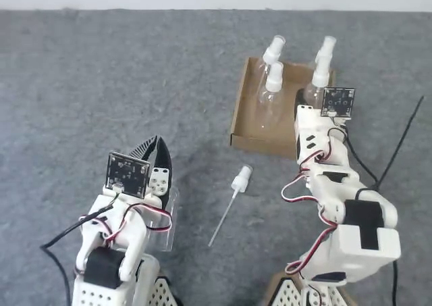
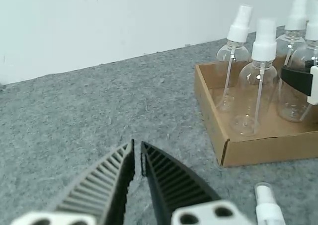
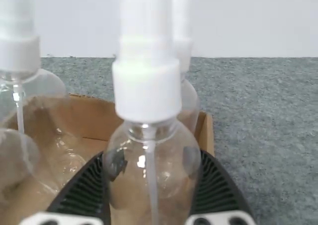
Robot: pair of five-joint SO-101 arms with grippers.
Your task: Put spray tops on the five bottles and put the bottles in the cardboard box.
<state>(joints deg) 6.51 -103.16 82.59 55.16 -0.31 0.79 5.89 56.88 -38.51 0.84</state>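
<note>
cardboard box [image 1: 237, 117] holds four capped bottles [image 1: 273, 83] standing up. my right gripper [image 3: 149, 178] is clamped low round one bottle [image 3: 149, 145] there, i guess so it stays upright. left gripper [image 2: 137, 160] is pinched closed on nothing, with the loose spray top [image 1: 241, 179] and bare bottle [image 1: 167, 218] on the carpet nearby.

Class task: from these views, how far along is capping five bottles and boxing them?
Done: three capped bottles stand in the cardboard box. In hand: the right gripper holds a fourth capped bottle in its jaws, inside the box. Left: a loose spray top lies on the table; what looks like a clear uncapped bottle lies beside the left arm.
</note>
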